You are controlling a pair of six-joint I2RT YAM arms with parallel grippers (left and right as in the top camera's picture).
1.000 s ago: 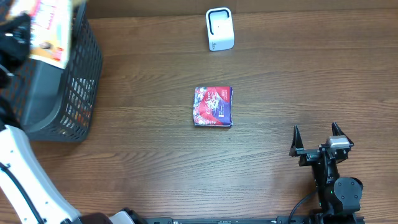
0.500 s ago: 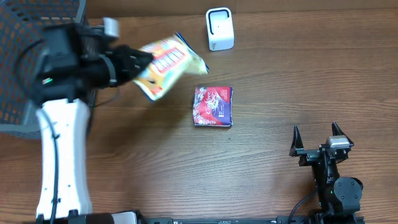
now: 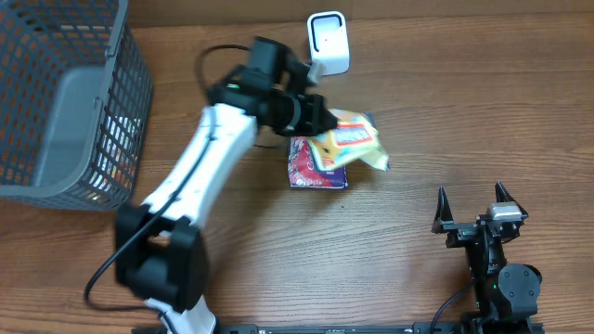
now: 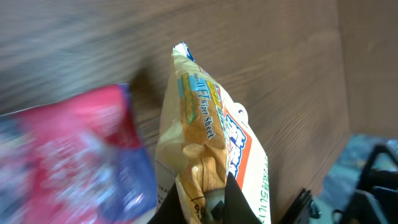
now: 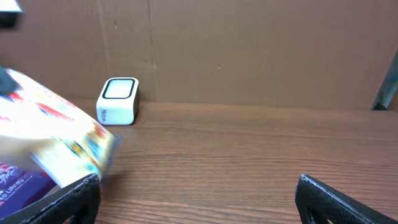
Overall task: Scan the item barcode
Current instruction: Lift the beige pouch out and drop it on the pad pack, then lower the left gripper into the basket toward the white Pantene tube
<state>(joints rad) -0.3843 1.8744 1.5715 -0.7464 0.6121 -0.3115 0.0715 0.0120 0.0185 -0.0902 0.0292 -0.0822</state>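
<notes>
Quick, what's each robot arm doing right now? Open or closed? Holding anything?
Left end effector: closed, holding the yellow pack of wiper sheets.
Right end effector: open, holding nothing.

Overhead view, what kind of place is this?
Probably a mock shop checkout: a white barcode scanner, a grey mesh basket, and a yellow pack of wiper sheets held over a red packet.

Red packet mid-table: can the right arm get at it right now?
Probably not cleanly. The left gripper holds a yellow pack of wiper sheets across the red packet's right side, the side the open right gripper would approach from. Nothing else lies between them.
</notes>
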